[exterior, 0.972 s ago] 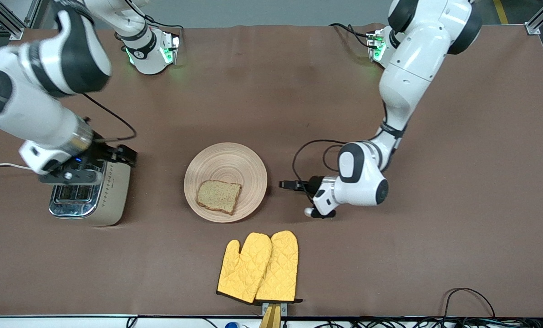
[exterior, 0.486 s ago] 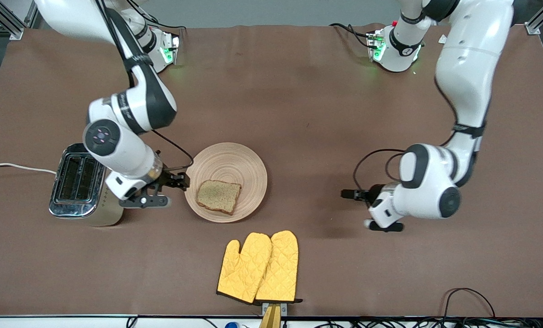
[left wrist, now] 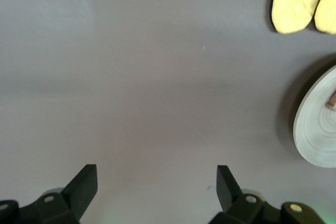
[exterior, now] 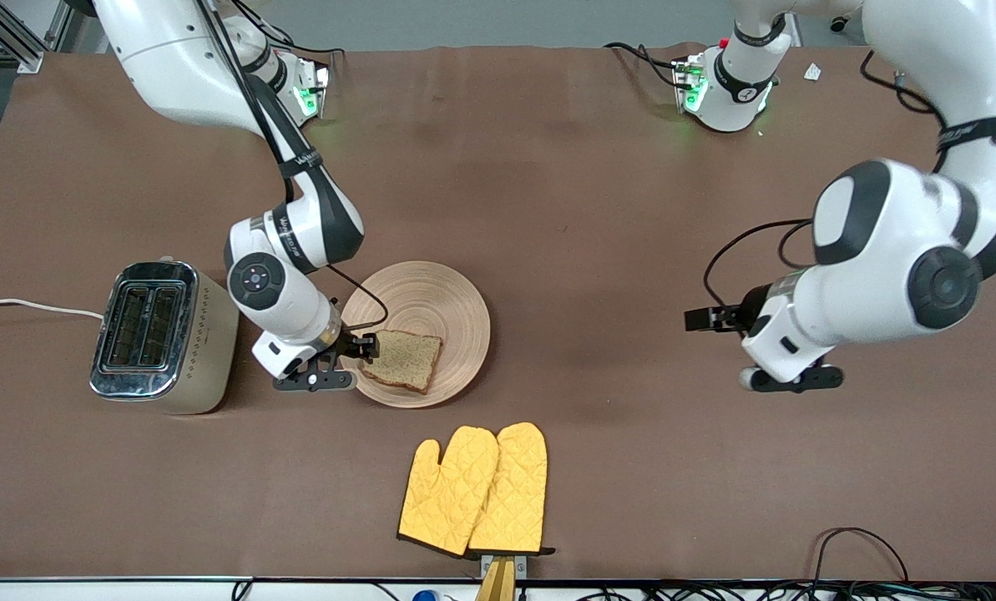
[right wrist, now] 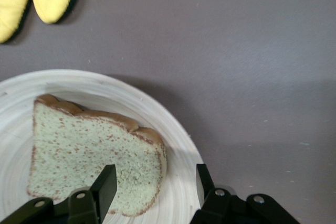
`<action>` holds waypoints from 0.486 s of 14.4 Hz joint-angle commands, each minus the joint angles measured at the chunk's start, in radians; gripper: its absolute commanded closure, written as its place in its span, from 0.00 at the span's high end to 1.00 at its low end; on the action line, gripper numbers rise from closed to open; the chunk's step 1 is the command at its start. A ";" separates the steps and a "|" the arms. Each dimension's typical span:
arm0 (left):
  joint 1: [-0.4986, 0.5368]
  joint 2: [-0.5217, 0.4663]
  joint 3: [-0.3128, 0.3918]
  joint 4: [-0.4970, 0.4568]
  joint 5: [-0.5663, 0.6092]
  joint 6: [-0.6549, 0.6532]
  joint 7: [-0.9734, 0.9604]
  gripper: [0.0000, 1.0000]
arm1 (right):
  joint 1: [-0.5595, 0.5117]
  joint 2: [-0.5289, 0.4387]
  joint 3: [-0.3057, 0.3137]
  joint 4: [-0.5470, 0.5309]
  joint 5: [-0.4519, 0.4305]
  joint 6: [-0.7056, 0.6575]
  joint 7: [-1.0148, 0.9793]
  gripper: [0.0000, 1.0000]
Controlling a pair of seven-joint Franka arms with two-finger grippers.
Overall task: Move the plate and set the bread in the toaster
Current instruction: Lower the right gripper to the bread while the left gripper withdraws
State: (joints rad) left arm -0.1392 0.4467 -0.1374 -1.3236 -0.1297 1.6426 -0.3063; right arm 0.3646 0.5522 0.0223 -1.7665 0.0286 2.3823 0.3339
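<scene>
The light-wood plate lies mid-table with the brown bread on its part nearest the front camera. My right gripper is low at the plate's rim on the toaster side. In the right wrist view it is open, one finger over the bread, the other over the plate's rim. The cream toaster stands toward the right arm's end, slots empty. My left gripper is open over bare table, well away from the plate, nothing between its fingers.
A pair of yellow oven mitts lies nearer the front camera than the plate, by the table edge. The toaster's white cord runs off the right arm's end. Brown table surface surrounds the left gripper.
My right arm swung from above the toaster to the plate's rim and its jaws narrowed around the bread's edge. My left arm pulled away from the plate toward its own end.
</scene>
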 commanded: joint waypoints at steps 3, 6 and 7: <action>0.046 -0.144 -0.001 0.012 0.174 -0.058 -0.004 1.00 | 0.039 -0.003 -0.010 -0.037 0.024 0.041 0.069 0.69; 0.110 -0.197 -0.013 0.014 0.165 -0.124 0.000 1.00 | 0.042 0.029 -0.010 -0.050 0.024 0.100 0.070 0.66; 0.110 -0.219 -0.007 0.014 0.166 -0.136 0.003 1.00 | 0.039 0.034 -0.010 -0.050 0.024 0.110 0.070 0.66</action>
State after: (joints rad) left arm -0.0414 0.2669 -0.1377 -1.2979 0.0180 1.5349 -0.3059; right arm 0.3967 0.5777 0.0218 -1.7964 0.0321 2.4516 0.3932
